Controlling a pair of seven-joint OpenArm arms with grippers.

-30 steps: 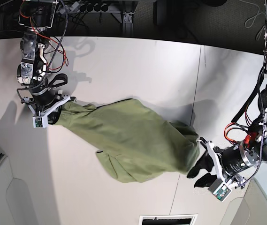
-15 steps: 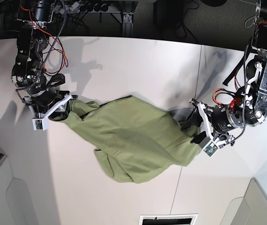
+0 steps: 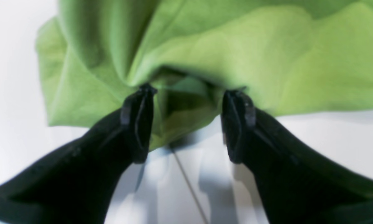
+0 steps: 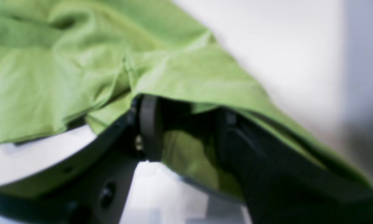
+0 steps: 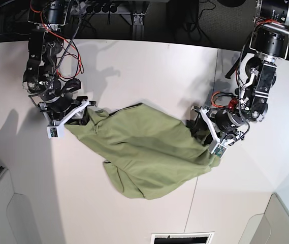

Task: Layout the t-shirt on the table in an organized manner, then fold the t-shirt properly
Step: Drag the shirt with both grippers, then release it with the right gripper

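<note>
On the table (image 5: 134, 71) the shirt (image 5: 144, 152) lies bunched and slack between the two arms, not yet spread flat. The left gripper (image 3: 186, 124) stands about half open with cloth just ahead of its tips and nothing pinched; the right gripper (image 4: 183, 130) is partly parted with fabric draped over and between its jaws, though whether it grips I cannot tell. Each should probably take a single hem layer at a corner, then draw apart evenly, low over the table.

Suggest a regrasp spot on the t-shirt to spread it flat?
Judging by the base view, take the t-shirt by its loose lower hem bulge, coming from the near table edge. That lobe lies flat and clear of both grippers.
</note>
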